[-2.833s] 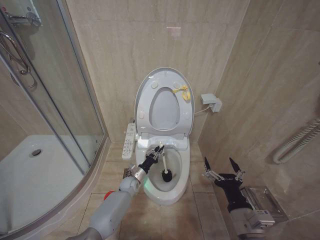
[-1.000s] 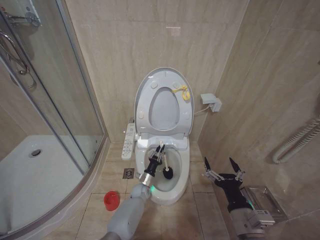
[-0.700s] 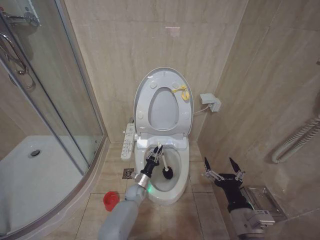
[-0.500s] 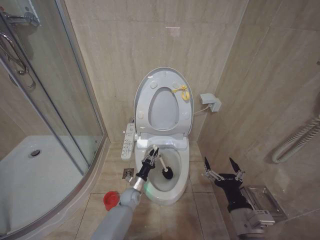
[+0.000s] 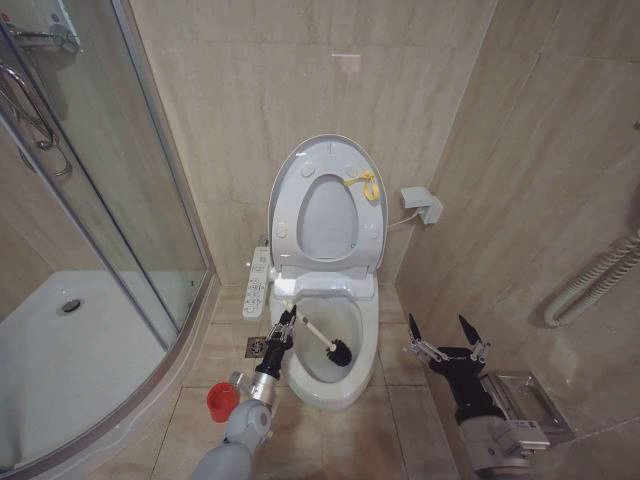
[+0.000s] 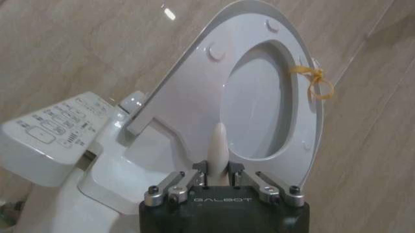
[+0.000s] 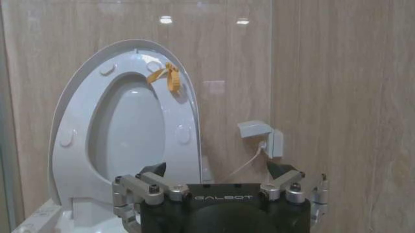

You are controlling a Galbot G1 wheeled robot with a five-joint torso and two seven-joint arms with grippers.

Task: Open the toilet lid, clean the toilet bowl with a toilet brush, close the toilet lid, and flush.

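Note:
The toilet lid point(image 5: 328, 216) stands upright against the wall, and the ring seat with the yellow tag point(image 5: 364, 184) is raised in front of it. Below it the toilet bowl point(image 5: 362, 352) lies uncovered. The toilet brush point(image 5: 318, 336) slants into the basin, its dark head low at the bowl's middle. My left gripper point(image 5: 286, 321) hangs over the bowl's left rim, shut on the white handle point(image 6: 218, 141). The red cup stands on the floor to the bowl's left. My right gripper point(image 5: 447, 334) is parked open to the right of the toilet, facing the lid point(image 7: 133, 126).
A bidet control panel point(image 5: 256, 283) juts from the toilet's left side. The curved glass shower door point(image 5: 110, 200) and white tray point(image 5: 60, 360) fill the left. A wall socket box point(image 5: 423, 205) sits right of the lid, and a floor drain point(image 5: 255, 346) lies beside the bowl.
My left arm has swung left and pulled back toward the bowl's left rim, tilting the brush handle while its head stays in the basin. The red cup has come into sight.

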